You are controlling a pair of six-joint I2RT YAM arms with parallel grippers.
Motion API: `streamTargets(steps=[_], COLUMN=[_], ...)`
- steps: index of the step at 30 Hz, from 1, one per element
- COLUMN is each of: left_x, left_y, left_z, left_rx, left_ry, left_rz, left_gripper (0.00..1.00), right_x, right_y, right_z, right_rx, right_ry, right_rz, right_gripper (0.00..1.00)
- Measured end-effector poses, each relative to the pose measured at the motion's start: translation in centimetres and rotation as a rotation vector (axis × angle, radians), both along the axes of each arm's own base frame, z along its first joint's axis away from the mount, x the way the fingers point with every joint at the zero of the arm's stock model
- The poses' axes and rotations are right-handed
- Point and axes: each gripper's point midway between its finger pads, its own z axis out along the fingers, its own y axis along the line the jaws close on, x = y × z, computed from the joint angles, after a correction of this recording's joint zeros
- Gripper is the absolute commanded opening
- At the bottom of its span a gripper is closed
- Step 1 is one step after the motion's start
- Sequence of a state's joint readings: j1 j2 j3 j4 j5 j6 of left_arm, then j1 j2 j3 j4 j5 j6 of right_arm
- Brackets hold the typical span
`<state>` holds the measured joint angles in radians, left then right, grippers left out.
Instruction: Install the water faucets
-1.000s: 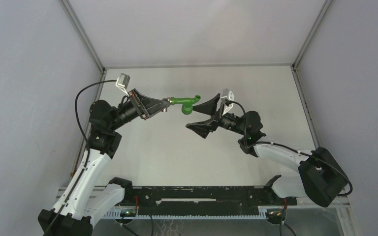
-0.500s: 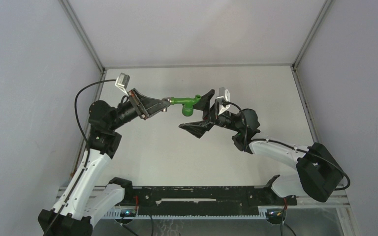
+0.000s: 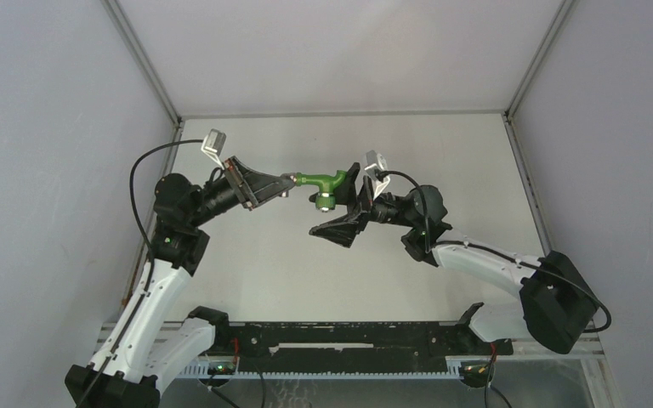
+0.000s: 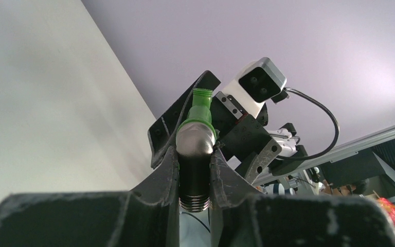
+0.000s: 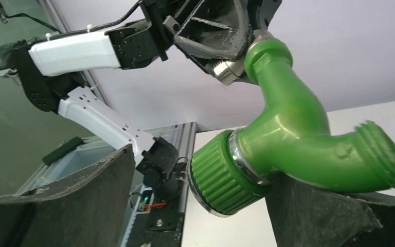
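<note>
The water faucet, a bright-green tap (image 3: 316,179) with a ribbed round knob (image 3: 325,201), hangs in the air above the table. My left gripper (image 3: 287,183) is shut on its grey metal threaded fitting (image 4: 195,172), and the green body (image 4: 201,107) sticks out beyond the fingertips. My right gripper (image 3: 337,204) stands open around the tap. In the right wrist view the knob (image 5: 221,172) lies between the fingers. The right finger (image 5: 319,211) sits under the bent spout (image 5: 339,154), while the left finger (image 5: 77,200) stays well apart from the knob.
The white table (image 3: 247,255) lies below both arms, with grey walls on three sides. A black rail (image 3: 349,336) with the arm bases runs along the near edge. The left arm's camera cable (image 3: 140,161) loops upward at the left.
My right gripper has moved left toward the tap until its fingers straddle the green body and knob. The tap has turned, its knob now pointing toward the near edge. The left gripper kept its hold.
</note>
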<state>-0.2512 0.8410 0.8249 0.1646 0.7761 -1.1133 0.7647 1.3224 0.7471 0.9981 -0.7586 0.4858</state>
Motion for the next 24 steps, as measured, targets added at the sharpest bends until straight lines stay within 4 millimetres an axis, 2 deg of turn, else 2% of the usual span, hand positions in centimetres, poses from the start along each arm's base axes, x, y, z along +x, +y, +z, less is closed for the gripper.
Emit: streamTargets(steps=[6, 12, 14, 17, 20, 22, 24], left_x=[-0.7, -0.6, -0.5, -0.5, -0.7, -0.7, -0.9], left_y=[0.0, 0.1, 0.1, 0.2, 0.3, 0.6, 0.7], left_z=[-0.1, -0.6, -1.0, -1.4, -1.4, -1.2, -1.0], left_rx=[0.02, 0.048, 0.062, 0.082, 0.093, 0.102, 0.108], left_ry=[-0.02, -0.038, -0.042, -0.046, -0.065, -0.088, -0.115], left_rz=[-0.015, -0.005, 0.0, 0.004, 0.011, 0.025, 0.03], left_gripper=[0.0, 0.0, 0.0, 0.0, 0.0, 0.0, 0.0], right_x=[-1.3, 0.3, 1.2, 2.3, 3.4, 3.6, 3.6], right_y=[-0.3, -1.1, -1.5, -1.9, -1.9, -1.7, -1.7], right_z=[0.4, 1.2, 1.5, 1.4, 1.1, 1.3, 1.6], right_rx=[-0.034, -0.012, 0.01, 0.032, 0.026, 0.02, 0.013], right_ry=[0.065, 0.266, 0.368, 0.509, 0.625, 0.685, 0.741], right_rz=[-0.013, -0.126, -0.144, -0.147, -0.148, -0.133, -0.107], right_gripper=[0.94, 0.81, 0.71, 0.51, 0.41, 0.32, 0.18])
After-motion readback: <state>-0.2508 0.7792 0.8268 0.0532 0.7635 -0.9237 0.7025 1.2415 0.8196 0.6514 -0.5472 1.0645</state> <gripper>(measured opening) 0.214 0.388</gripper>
